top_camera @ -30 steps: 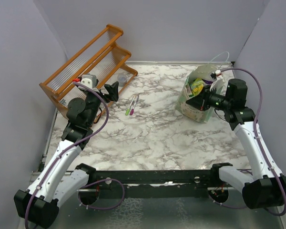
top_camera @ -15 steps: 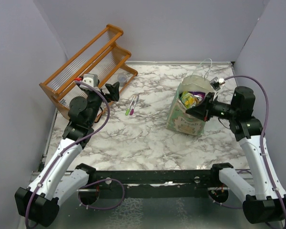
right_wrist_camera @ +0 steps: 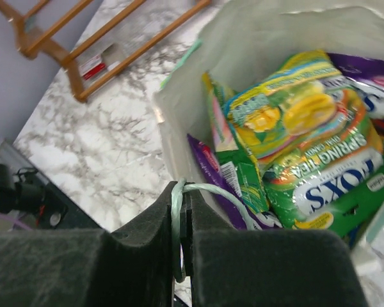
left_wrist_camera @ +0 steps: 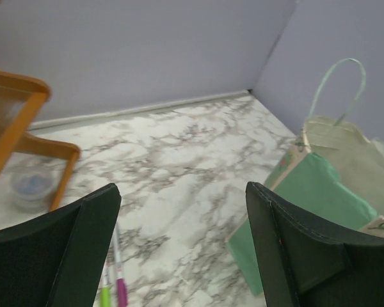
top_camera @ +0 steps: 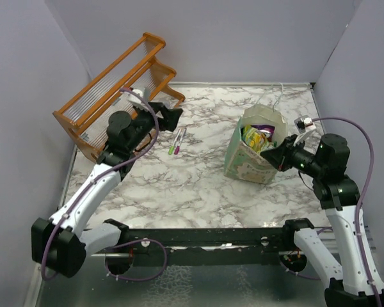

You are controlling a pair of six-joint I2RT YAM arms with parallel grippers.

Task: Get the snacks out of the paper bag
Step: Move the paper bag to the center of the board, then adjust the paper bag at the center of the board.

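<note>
The pale-green paper bag (top_camera: 246, 167) stands upright on the right of the marble table, its mouth open. Inside lie the snacks (top_camera: 258, 136): a green packet (right_wrist_camera: 326, 179), a yellow-green one (right_wrist_camera: 288, 105) and a purple one (right_wrist_camera: 211, 169) show. My right gripper (top_camera: 280, 155) is at the bag's near-right rim, shut on its string handle (right_wrist_camera: 176, 220). My left gripper (top_camera: 171, 116) hangs open over the table's left-middle, above the pens, with nothing between its fingers (left_wrist_camera: 83, 236). In the left wrist view the bag (left_wrist_camera: 313, 192) is ahead to the right.
An orange wooden rack (top_camera: 115, 86) stands at the back left, with a small clear cup (top_camera: 163, 103) by its foot. Two thin pens (top_camera: 177, 141) lie on the marble just below my left gripper. Purple walls close in the table on three sides.
The right gripper has dragged the bag by its handle toward the near left and stood it more upright. My left arm has swung right, out over the pens, its jaws slightly narrower.
</note>
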